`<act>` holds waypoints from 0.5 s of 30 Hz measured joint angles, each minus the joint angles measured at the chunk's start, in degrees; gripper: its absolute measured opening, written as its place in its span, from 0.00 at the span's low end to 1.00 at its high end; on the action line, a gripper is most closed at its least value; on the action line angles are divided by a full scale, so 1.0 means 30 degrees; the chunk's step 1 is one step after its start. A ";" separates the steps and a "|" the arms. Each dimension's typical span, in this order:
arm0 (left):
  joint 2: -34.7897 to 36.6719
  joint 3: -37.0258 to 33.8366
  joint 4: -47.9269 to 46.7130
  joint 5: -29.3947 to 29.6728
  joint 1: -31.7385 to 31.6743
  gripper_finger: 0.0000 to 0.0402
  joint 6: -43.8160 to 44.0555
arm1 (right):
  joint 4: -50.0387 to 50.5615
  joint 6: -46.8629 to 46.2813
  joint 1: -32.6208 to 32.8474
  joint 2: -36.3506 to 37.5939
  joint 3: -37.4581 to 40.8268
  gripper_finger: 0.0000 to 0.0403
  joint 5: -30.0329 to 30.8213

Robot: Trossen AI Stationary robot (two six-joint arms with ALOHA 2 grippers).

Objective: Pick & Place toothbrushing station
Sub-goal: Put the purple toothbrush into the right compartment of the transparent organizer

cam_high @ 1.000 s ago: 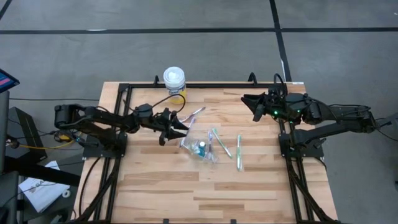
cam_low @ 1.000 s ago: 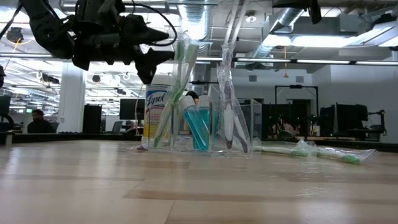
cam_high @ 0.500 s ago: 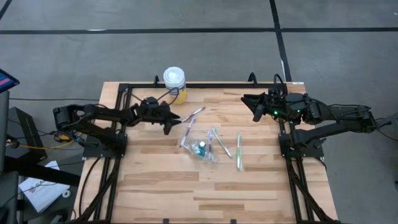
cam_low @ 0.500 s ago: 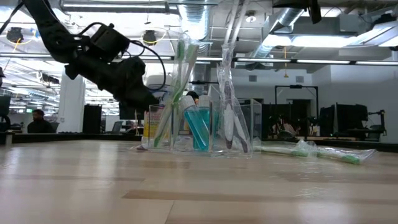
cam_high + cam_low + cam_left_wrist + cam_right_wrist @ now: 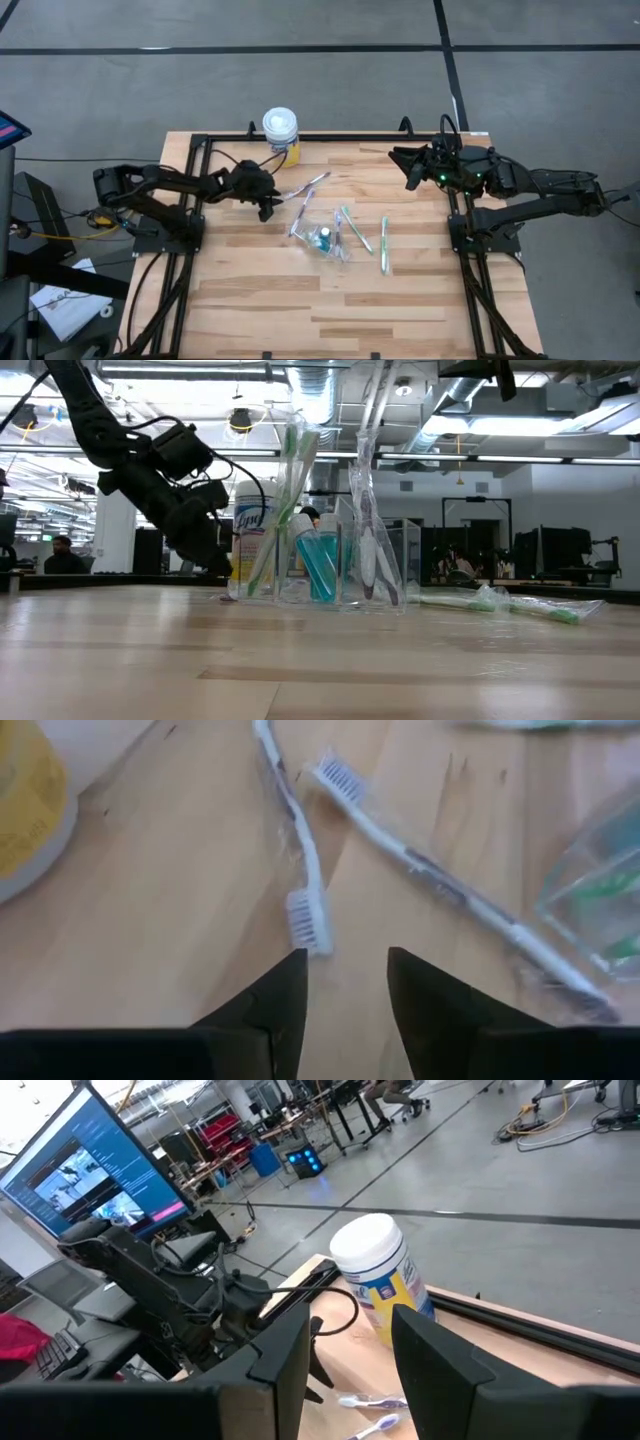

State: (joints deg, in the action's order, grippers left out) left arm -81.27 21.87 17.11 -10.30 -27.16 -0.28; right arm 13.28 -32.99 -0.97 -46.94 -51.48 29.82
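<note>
left tool (image 5: 345,982) open over toothbrush (image 5: 300,870)

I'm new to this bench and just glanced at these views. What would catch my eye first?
Probably the clear plastic cup mid-table, stuffed with toothbrushes and a blue tube. Next, the left gripper, low over the wood with its fingers open near the bristles of a loose white toothbrush, one of two lying there. A yellow wipes canister stands at the far edge; the right gripper waits raised at the right.

An open-plan robotics lab: desks with monitors (image 5: 95,1165), bare ceiling ducts (image 5: 330,400), grey concrete floor (image 5: 300,80).
</note>
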 joint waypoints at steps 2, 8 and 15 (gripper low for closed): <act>-0.0312 0.0000 0.0005 0.0093 -0.0045 0.33 -0.0279 | 0.0000 -0.0007 0.0000 0.0000 0.0000 0.33 0.0000; -0.1647 0.0000 0.0232 0.0089 -0.0051 0.33 -0.0327 | 0.0000 0.0000 0.0000 0.0000 0.0000 0.33 0.0000; -0.2102 0.0064 0.1700 0.0078 -0.0051 0.27 -0.0030 | 0.0000 -0.0007 0.0007 0.0000 0.0000 0.33 0.0000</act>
State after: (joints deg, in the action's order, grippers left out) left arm -87.58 22.06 22.21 -10.07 -27.31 -0.37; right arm 13.28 -33.01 -0.95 -46.94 -51.48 29.82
